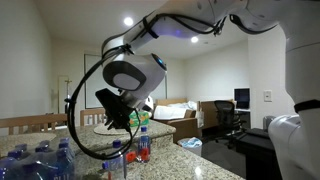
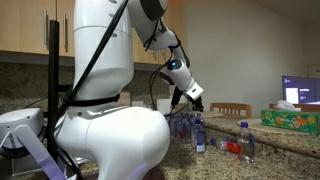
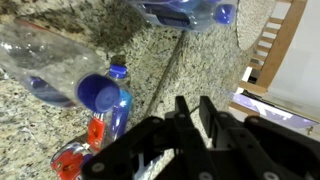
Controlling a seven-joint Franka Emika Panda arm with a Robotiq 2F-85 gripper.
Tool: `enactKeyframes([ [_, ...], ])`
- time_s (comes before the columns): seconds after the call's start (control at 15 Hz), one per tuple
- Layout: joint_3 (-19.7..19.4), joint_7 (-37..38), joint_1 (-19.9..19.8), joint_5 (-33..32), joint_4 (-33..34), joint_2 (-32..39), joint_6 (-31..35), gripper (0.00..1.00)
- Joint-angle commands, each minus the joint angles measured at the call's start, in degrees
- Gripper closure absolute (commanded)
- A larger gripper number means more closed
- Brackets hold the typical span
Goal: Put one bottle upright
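Several clear plastic water bottles with blue caps lie on the speckled granite counter (image 3: 150,50). In the wrist view one lies at the left (image 3: 45,65) and another lies at the top edge (image 3: 185,12). A bottle with a red label (image 3: 112,108) lies below the gripper's left side. My gripper (image 3: 192,108) hangs above the counter with its fingers close together and nothing between them. In both exterior views the gripper (image 1: 118,112) (image 2: 196,101) hovers above the group of bottles (image 1: 40,160) (image 2: 185,128). Several bottles stand upright.
A wooden chair (image 3: 275,40) stands past the counter edge. A black cable (image 3: 168,70) loops from the robot's arm above the counter. Wooden cabinets (image 2: 20,25) hang behind the robot. A green box (image 2: 292,120) sits on the counter. Desks and an office chair (image 1: 228,120) fill the room behind.
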Motion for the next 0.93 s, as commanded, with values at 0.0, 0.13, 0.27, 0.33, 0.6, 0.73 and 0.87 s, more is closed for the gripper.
enactKeyframes([
  [0.0,-1.43,1.47,-1.97,-2.44,2.82,-3.23,0.01,0.49],
  [0.13,-1.53,0.93,-1.31,-2.51,3.17,-1.16,0.01,0.62],
  [0.27,-2.19,1.20,-2.46,-3.16,4.81,-2.39,0.01,0.48],
  [0.33,-2.34,1.20,-2.60,-3.16,4.90,-2.81,0.01,0.44],
  [0.6,-2.25,1.20,-2.49,-3.16,4.86,-2.89,0.01,0.44],
  [0.73,-2.24,1.20,-2.48,-3.16,4.86,-2.88,0.01,0.44],
  [0.87,-2.24,1.20,-2.48,-3.16,4.86,-2.88,0.01,0.44],
])
